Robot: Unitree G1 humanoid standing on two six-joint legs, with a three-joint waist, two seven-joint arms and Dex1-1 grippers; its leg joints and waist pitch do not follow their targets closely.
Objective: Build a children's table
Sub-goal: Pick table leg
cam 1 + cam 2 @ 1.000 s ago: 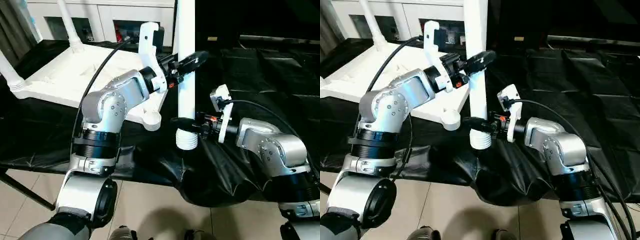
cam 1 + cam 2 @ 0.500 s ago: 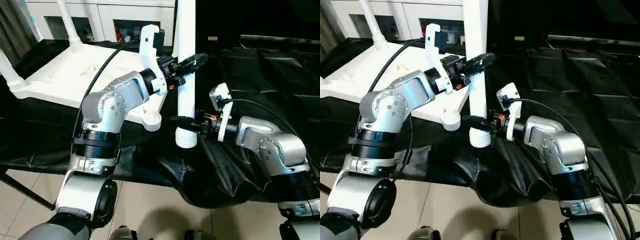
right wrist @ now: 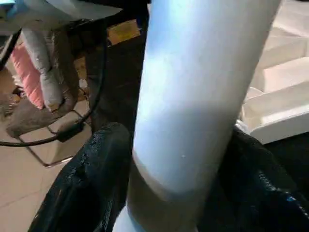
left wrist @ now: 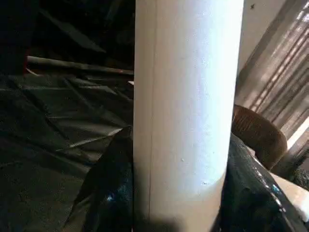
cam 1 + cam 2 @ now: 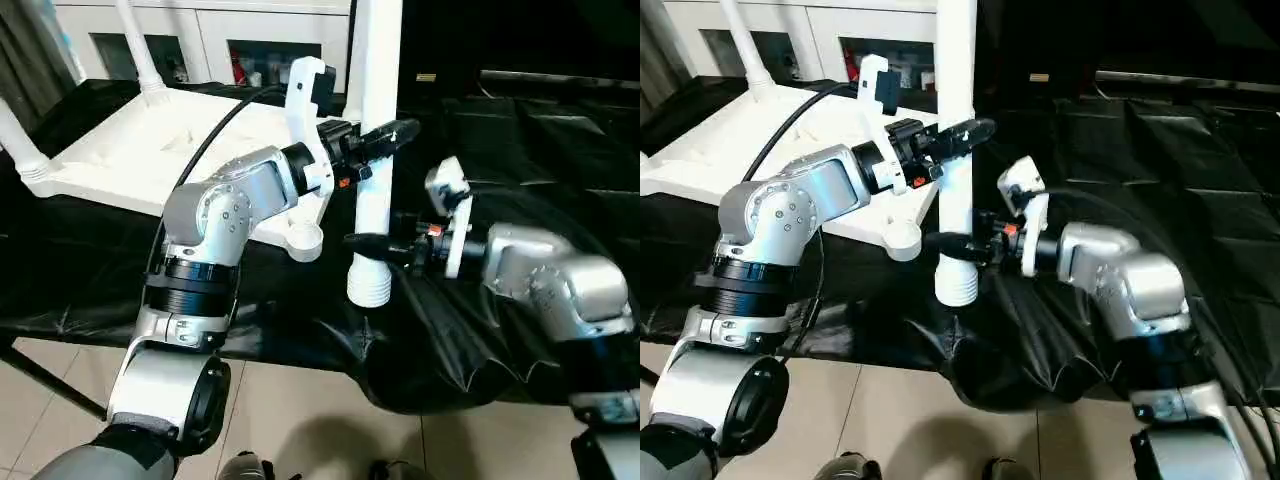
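On black sheet (image 5: 520,130): table top (image 5: 150,150); white cabinet (image 5: 200,30) behind.

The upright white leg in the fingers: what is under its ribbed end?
Under the ribbed end of the leg lies the black cloth. Whether the end rests on it or hangs just above cannot be told; the cloth hides the surface beneath.
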